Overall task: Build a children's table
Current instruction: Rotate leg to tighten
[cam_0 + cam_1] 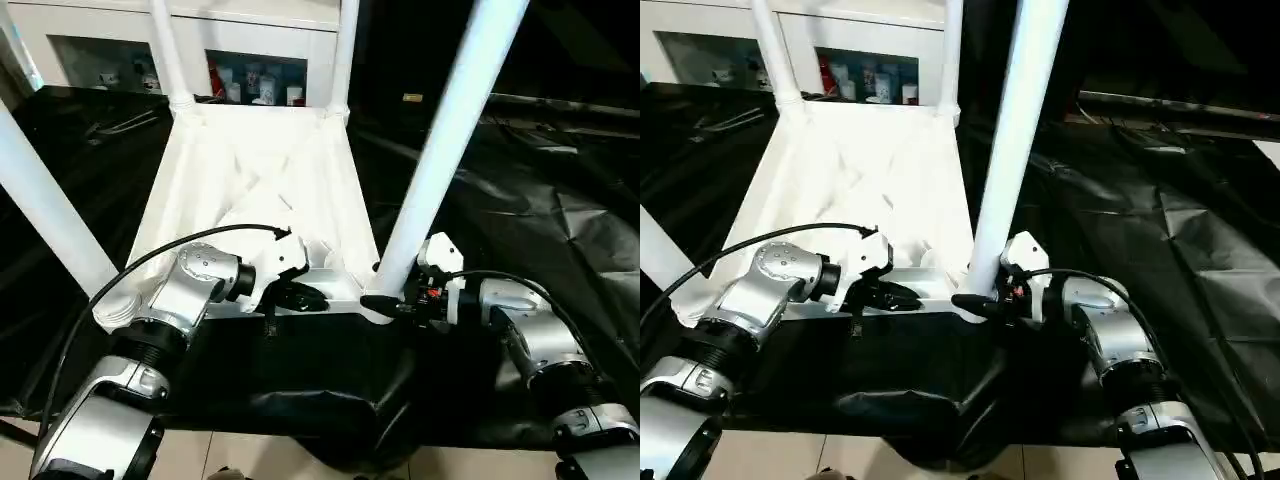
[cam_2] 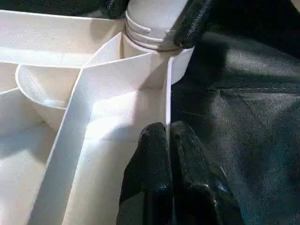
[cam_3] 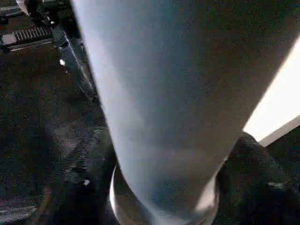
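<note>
We are taking hold of the table, all four long white tapered tube legs seated: left gripper [image 1: 300, 296] pinching the white ribbed plastic tabletop's [image 1: 250, 170] rim, right gripper [image 1: 385, 303] straddling a leg base, grip unclear; next, tip the table up.

Smooth, slightly glossy white plastic tabletop [image 1: 250, 180], matching white plastic tube legs [image 1: 450, 130], crinkled shiny black sheeting on work table [image 1: 560, 230], brushed silver metal forearms [image 1: 535, 335]

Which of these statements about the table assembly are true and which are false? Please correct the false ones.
1. The tabletop lies with its ribbed underside up. True.
2. Only two legs stand in sockets. False: four legs stand up, including the near right leg.
3. The left gripper is shut on the tabletop's near rim. True.
4. The right gripper is at the top of a leg. False: it is at the leg's base, by the corner socket.
</note>
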